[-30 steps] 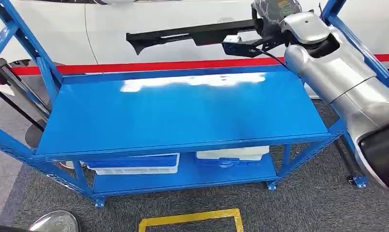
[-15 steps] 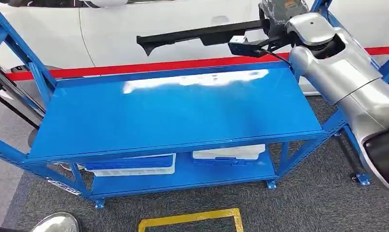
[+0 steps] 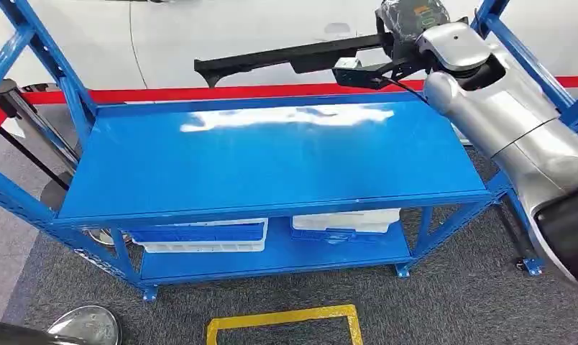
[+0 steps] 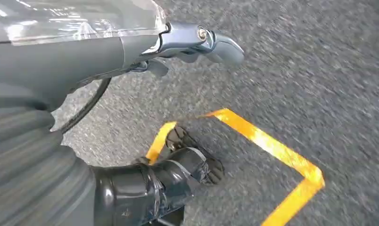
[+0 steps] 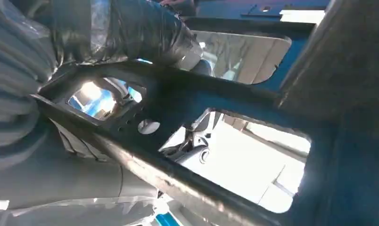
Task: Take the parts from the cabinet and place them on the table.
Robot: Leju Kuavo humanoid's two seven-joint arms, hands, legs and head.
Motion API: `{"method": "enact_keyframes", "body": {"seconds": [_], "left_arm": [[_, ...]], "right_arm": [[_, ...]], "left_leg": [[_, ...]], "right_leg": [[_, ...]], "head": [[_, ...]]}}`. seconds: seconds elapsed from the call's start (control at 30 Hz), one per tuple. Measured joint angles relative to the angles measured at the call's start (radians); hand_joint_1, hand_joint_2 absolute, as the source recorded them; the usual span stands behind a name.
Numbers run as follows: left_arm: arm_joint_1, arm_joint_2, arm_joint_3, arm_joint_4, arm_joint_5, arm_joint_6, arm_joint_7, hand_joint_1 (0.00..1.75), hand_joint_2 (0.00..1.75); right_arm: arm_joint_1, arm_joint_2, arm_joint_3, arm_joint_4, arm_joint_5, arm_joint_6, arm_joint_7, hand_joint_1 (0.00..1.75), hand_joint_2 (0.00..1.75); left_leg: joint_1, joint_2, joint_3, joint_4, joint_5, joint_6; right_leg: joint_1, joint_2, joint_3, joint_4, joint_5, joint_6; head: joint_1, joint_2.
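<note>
Gripping a long black part [image 3: 286,56], the right hand [image 3: 408,21] sits raised at the far right corner of the blue table [image 3: 272,162], with the silver right arm [image 3: 509,122] running back from it toward the camera. The part extends sideways from the hand toward the robot's left, roughly level, held above the table's rear edge and not touching the top. In the right wrist view the same part [image 5: 187,122] lies directly against the hand [image 5: 131,33]: a black stamped frame with large cut-out windows and small round holes, the wrapped fingers [image 5: 145,28] closed over one of its bars.

Below and in front of the hand, the tabletop is bare blue metal with a pale glare streak near its rear edge. Beyond the hand, a white car body [image 3: 200,29] and a red barrier belt [image 3: 221,93] run behind the table. Under the tabletop, a lower shelf [image 3: 272,259] carries two white and blue trays [image 3: 200,237]. Nearest the robot, a yellow tape outline [image 3: 282,320] marks the grey carpet.

The left hand [image 4: 197,42] hangs over that carpet, its fingers loosely extended with nothing in them, above the yellow tape corner [image 4: 272,150].
</note>
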Motion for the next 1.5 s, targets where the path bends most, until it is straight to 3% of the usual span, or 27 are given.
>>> {"method": "enact_keyframes", "body": {"seconds": [0.03,0.1,0.13,0.17,0.3,0.33,0.37,0.4,0.47,0.5,0.53,0.6,0.63,0.7,0.83,0.9,0.93,1.0,1.07,1.13,1.17,1.2,1.33,1.37,1.4,1.47,1.5], "left_arm": [[0.001,0.0,0.0,0.0,0.0,0.001,0.002,0.0,1.75],[0.001,-0.002,0.001,0.0,-0.002,0.001,0.002,0.0,1.75],[0.0,-0.002,0.001,0.0,-0.003,0.0,0.002,0.0,1.75],[-0.001,-0.002,0.001,0.0,-0.003,0.0,0.002,0.0,1.75],[0.004,-0.002,0.002,0.0,-0.008,-0.002,0.002,0.0,1.75],[0.0,-0.002,0.002,0.0,-0.009,-0.002,0.002,0.0,1.75],[0.0,-0.001,0.002,0.0,-0.01,-0.002,0.002,0.0,1.75],[0.001,-0.001,0.002,0.0,-0.01,-0.004,0.002,0.0,1.75],[0.004,-0.001,0.002,0.0,-0.011,-0.005,0.003,0.0,1.75],[0.002,-0.002,0.002,0.0,-0.012,-0.006,0.005,0.0,1.75],[0.0,-0.001,0.002,0.0,-0.012,-0.008,0.005,0.0,1.75],[-0.003,-0.001,0.002,0.0,-0.012,-0.011,0.005,0.0,1.75],[-0.004,-0.001,0.002,0.0,-0.012,-0.013,0.005,0.0,1.75],[-0.006,0.002,0.002,0.0,-0.012,-0.014,0.006,0.0,1.75],[-0.003,0.002,0.003,0.0,-0.013,-0.015,0.013,0.0,1.75],[-0.003,0.0,0.004,0.001,-0.013,-0.016,0.014,0.0,1.75],[-0.003,0.0,0.004,0.001,-0.013,-0.016,0.016,0.0,1.75],[-0.003,0.0,0.005,0.001,-0.013,-0.016,0.017,0.0,1.75],[-0.003,0.0,0.005,0.001,-0.015,-0.016,0.019,0.0,1.75],[-0.002,0.0,0.005,0.001,-0.018,-0.015,0.021,0.0,1.75],[-0.003,-0.001,0.005,0.001,-0.018,-0.015,0.021,0.0,1.75],[-0.004,-0.001,0.005,0.001,-0.018,-0.015,0.021,0.0,1.75],[0.001,-0.002,0.006,0.001,-0.018,-0.014,0.022,0.0,1.75],[-0.002,-0.002,0.006,0.001,-0.018,-0.014,0.021,0.0,1.75],[-0.002,-0.001,0.006,0.001,-0.018,-0.014,0.022,0.0,1.75],[0.0,-0.001,0.006,0.001,-0.019,-0.014,0.022,0.0,1.75],[0.001,-0.001,0.006,0.001,-0.019,-0.014,0.022,0.0,1.75]], "right_arm": [[0.001,0.0,0.0,0.0,0.0,0.001,0.0,1.75,1.75],[0.001,0.0,0.0,0.0,0.0,0.001,-0.001,1.75,1.75],[-0.001,0.0,0.0,-0.002,0.0,0.002,-0.002,1.75,1.75],[-0.003,0.001,0.0,-0.008,0.0,0.003,-0.003,1.75,1.75],[-0.009,0.002,0.001,-0.014,0.0,0.014,-0.012,1.75,1.75],[-0.013,0.005,0.002,-0.014,0.0,0.017,-0.012,1.75,1.75],[-0.014,0.011,0.003,-0.015,-0.001,0.019,-0.013,1.75,1.75],[-0.016,0.011,0.004,-0.017,-0.001,0.023,-0.013,1.75,1.75],[-0.02,0.015,0.008,-0.017,0.0,0.032,-0.012,1.75,1.75],[-0.021,0.019,0.013,-0.017,0.001,0.036,-0.011,1.75,1.75],[-0.022,0.023,0.017,-0.017,0.002,0.039,-0.011,1.75,1.75],[-0.023,0.029,0.026,-0.017,0.006,0.04,-0.011,1.75,1.75],[-0.023,0.031,0.03,-0.017,0.008,0.04,-0.011,1.75,1.75],[-0.025,0.032,0.031,-0.018,0.01,0.039,-0.011,1.75,1.75],[-0.028,0.033,0.036,-0.017,0.01,0.039,-0.011,1.75,1.75],[-0.029,0.032,0.037,-0.013,0.01,0.04,-0.011,1.75,1.75],[-0.03,0.033,0.037,-0.013,0.01,0.039,-0.011,1.75,1.75],[-0.028,0.033,0.042,-0.013,0.01,0.039,-0.011,1.75,1.75],[-0.026,0.032,0.045,-0.01,0.01,0.039,-0.011,1.75,1.75],[-0.027,0.033,0.049,-0.01,0.01,0.038,-0.011,1.75,1.75],[-0.027,0.033,0.049,-0.01,0.01,0.037,-0.011,1.75,1.75],[-0.029,0.034,0.05,-0.011,0.01,0.037,-0.011,1.75,1.75],[-0.028,0.037,0.051,-0.011,0.01,0.035,-0.011,1.75,1.75],[-0.03,0.039,0.053,-0.01,0.01,0.035,-0.011,1.75,1.75],[-0.03,0.043,0.055,-0.009,0.01,0.036,-0.011,1.75,1.75],[-0.03,0.043,0.056,-0.009,0.01,0.036,-0.011,1.75,1.75],[-0.031,0.045,0.058,-0.009,0.01,0.036,-0.011,1.75,1.75]], "left_leg": [[0.0,0.0,-0.009,0.002,0.005,-0.001],[0.0,0.0,-0.023,0.008,0.015,-0.005],[0.0,-0.001,-0.028,0.012,0.02,-0.01],[-0.003,-0.002,-0.037,0.012,0.027,-0.017],[-0.008,-0.007,-0.042,-0.009,0.066,-0.041],[0.0,-0.006,-0.051,0.001,0.047,-0.044],[-0.001,-0.004,-0.071,0.032,-0.007,-0.046],[0.001,-0.004,-0.089,0.095,-0.076,-0.049],[0.003,-0.003,-0.115,0.246,-0.175,-0.055],[0.003,-0.003,-0.115,0.299,-0.186,-0.057],[0.003,-0.003,-0.099,0.314,-0.162,-0.058],[0.002,-0.003,-0.034,0.257,-0.095,-0.054],[0.001,-0.003,0.043,0.16,-0.068,-0.044],[-0.006,-0.004,0.15,-0.001,-0.129,-0.034],[-0.008,-0.004,0.127,-0.021,-0.097,-0.021],[0.0,0.006,0.108,-0.031,-0.065,-0.005],[0.0,0.009,0.093,-0.031,-0.053,0.001],[-0.001,0.01,0.062,-0.028,-0.029,0.001],[0.0,0.01,0.028,-0.02,-0.01,-0.002],[0.002,0.01,-0.003,-0.008,0.007,-0.008],[0.002,0.009,-0.015,-0.002,0.013,-0.013],[-0.002,0.007,-0.027,0.004,0.02,-0.021],[-0.005,0.004,-0.038,-0.014,0.066,-0.046],[0.003,0.003,-0.047,-0.002,0.042,-0.05],[0.002,0.003,-0.067,0.036,-0.021,-0.053],[0.003,0.003,-0.099,0.175,-0.149,-0.058],[0.004,0.003,-0.11,0.248,-0.182,-0.061]], "right_leg": [[0.0,0.0,0.029,-0.033,0.024,-0.001],[0.0,0.0,0.14,-0.199,0.096,-0.005],[0.0,0.001,0.199,-0.292,0.107,-0.009],[0.008,0.003,0.212,-0.325,0.091,-0.012],[0.01,-0.001,0.184,-0.327,0.131,-0.036],[0.002,-0.008,0.176,-0.332,0.147,-0.043],[0.003,-0.007,0.161,-0.333,0.158,-0.053],[0.002,-0.009,0.146,-0.333,0.17,-0.061],[0.005,-0.01,0.118,-0.332,0.191,-0.063],[0.006,-0.009,0.103,-0.331,0.202,-0.063],[0.007,-0.009,0.088,-0.329,0.213,-0.062],[0.009,-0.008,0.065,-0.325,0.229,-0.058],[0.011,-0.008,0.053,-0.321,0.238,-0.055],[0.015,-0.01,0.041,-0.316,0.25,-0.045],[0.014,-0.015,0.037,-0.337,0.293,-0.022],[0.009,-0.005,0.012,-0.288,0.206,-0.016],[0.006,-0.003,-0.008,-0.219,0.138,-0.012],[-0.001,-0.002,-0.034,-0.07,0.056,-0.003],[-0.004,-0.003,-0.013,-0.032,0.092,0.002],[-0.009,-0.003,0.08,-0.135,0.154,0.003],[-0.009,-0.003,0.144,-0.216,0.155,0.001],[-0.003,-0.001,0.204,-0.304,0.108,-0.004],[0.002,-0.004,0.178,-0.329,0.138,-0.03],[-0.005,-0.01,0.169,-0.332,0.155,-0.039],[-0.005,-0.01,0.154,-0.334,0.167,-0.049],[-0.004,-0.011,0.123,-0.333,0.194,-0.058],[-0.002,-0.01,0.106,-0.332,0.206,-0.059]], "head": [[0.0,0.0],[0.0,0.0],[0.0,0.0],[0.0,0.0],[0.001,0.0],[0.001,0.0],[0.0,0.0],[0.001,0.0],[0.001,0.0],[0.0,0.0],[0.0,0.0],[0.0,0.0],[0.0,0.0],[0.001,0.0],[0.001,0.0],[0.003,0.0],[0.002,0.0],[0.002,0.0],[0.002,0.0],[0.002,0.0],[0.002,0.0],[0.002,0.0],[0.003,0.0],[0.002,0.0],[0.002,0.0],[0.002,0.0],[0.002,0.0]]}}
